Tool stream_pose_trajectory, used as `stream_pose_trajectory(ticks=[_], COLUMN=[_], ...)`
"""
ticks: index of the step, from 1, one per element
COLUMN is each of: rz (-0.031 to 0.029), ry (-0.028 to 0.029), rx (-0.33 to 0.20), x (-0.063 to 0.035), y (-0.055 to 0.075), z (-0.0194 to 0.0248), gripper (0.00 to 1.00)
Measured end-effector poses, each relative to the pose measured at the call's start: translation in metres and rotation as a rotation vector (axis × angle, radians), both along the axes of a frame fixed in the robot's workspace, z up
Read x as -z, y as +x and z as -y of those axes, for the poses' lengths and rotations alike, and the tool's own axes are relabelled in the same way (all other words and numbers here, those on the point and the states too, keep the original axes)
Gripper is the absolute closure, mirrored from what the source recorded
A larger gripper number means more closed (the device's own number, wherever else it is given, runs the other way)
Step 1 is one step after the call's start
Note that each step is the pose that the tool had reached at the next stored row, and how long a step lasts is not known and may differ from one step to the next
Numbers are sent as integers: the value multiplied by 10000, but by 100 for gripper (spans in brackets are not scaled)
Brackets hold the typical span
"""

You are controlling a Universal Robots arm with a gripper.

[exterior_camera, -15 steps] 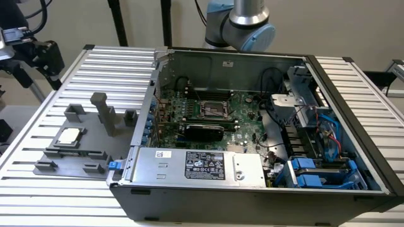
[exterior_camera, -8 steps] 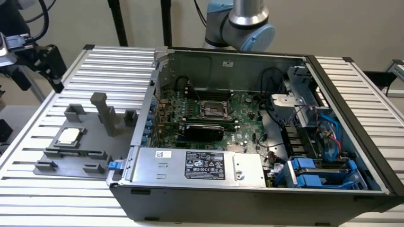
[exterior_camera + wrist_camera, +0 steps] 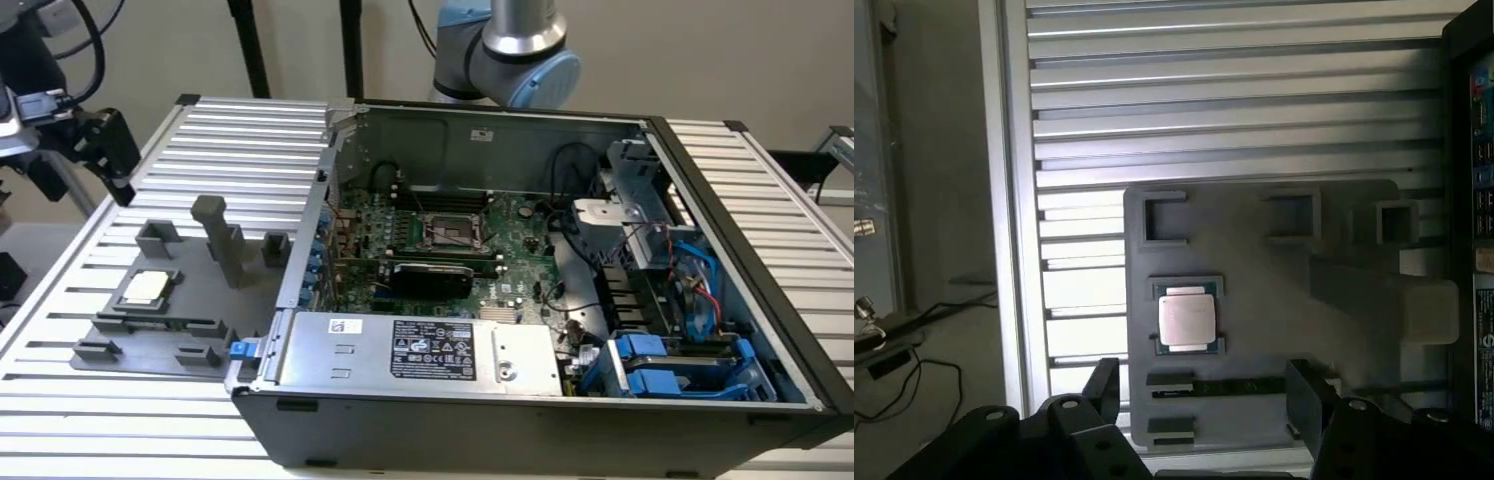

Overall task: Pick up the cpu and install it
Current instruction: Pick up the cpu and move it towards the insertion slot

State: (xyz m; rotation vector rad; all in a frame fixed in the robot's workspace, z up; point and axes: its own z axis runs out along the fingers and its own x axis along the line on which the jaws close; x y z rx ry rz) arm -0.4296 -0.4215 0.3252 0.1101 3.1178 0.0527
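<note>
The cpu [image 3: 147, 287], a small square chip with a silver top, lies flat in a holder on the grey fixture plate [image 3: 200, 310] at the exterior view's left. In the wrist view the cpu [image 3: 1186, 320] sits in its grey frame on the plate [image 3: 1254, 255]. My gripper [image 3: 1206, 395] hangs above it, open, with nothing between its two black fingers [image 3: 1104, 385]. In the exterior view the gripper [image 3: 110, 155] is high over the slatted table, above the fixture plate. The black-framed socket [image 3: 454, 232] lies on the green motherboard inside the open computer case.
The open computer case [image 3: 747, 200] takes up the middle and right of the slatted aluminium table [image 3: 240, 120]. A tall grey post [image 3: 220, 235] and several small grey blocks stand on the fixture plate. Cables and blue drive bays [image 3: 667, 370] fill the case's right side.
</note>
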Motion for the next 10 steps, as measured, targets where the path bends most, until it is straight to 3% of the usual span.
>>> stream_pose_trajectory(ticks=[10], rz=[-1], ry=[-1], rx=[0], x=[180], y=[-43], z=[-13], gripper=[23])
